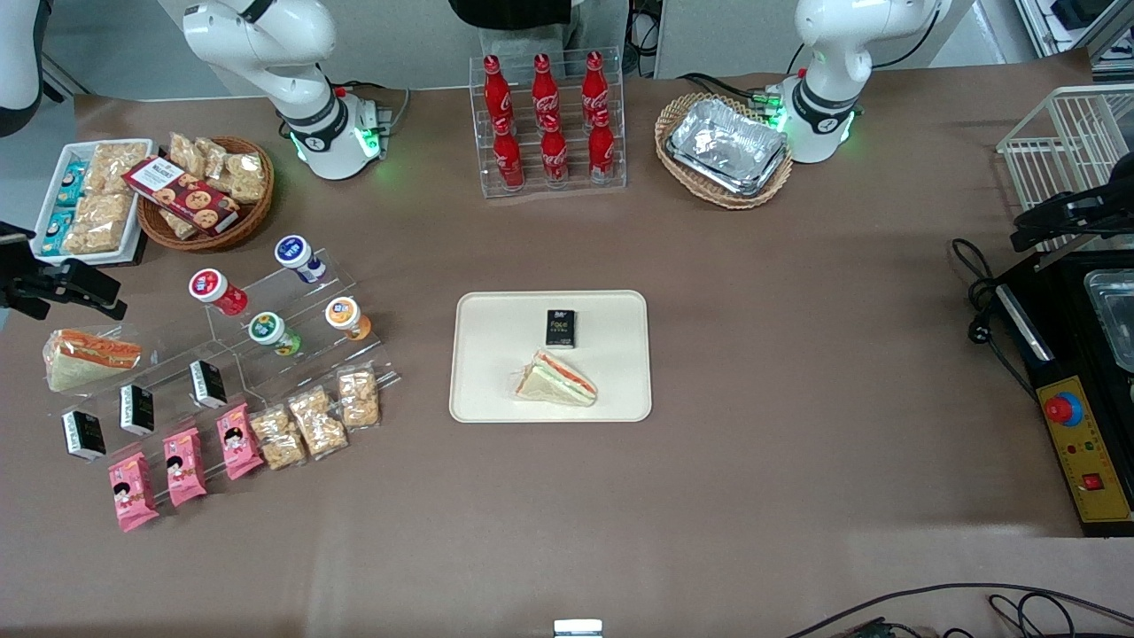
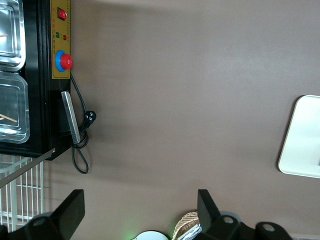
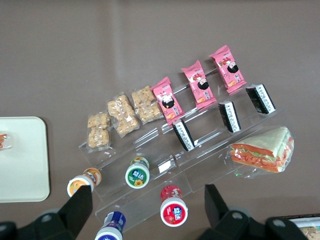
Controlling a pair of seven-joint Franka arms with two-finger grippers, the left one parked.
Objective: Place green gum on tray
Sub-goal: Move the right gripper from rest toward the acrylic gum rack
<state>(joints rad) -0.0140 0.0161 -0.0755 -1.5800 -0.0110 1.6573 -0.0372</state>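
Holding a sandwich (image 1: 556,379), tray (image 1: 483,354); hand (image 3: 148,207) open above green gum (image 3: 137,175).

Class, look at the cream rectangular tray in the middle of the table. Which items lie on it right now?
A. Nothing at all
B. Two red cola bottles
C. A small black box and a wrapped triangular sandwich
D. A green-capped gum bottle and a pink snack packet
C: the cream rectangular plastic tray holds a small black box and a wrapped triangular sandwich; the small green-capped gum bottle sits on the clear acrylic stand, and the open end effector hovers above it.
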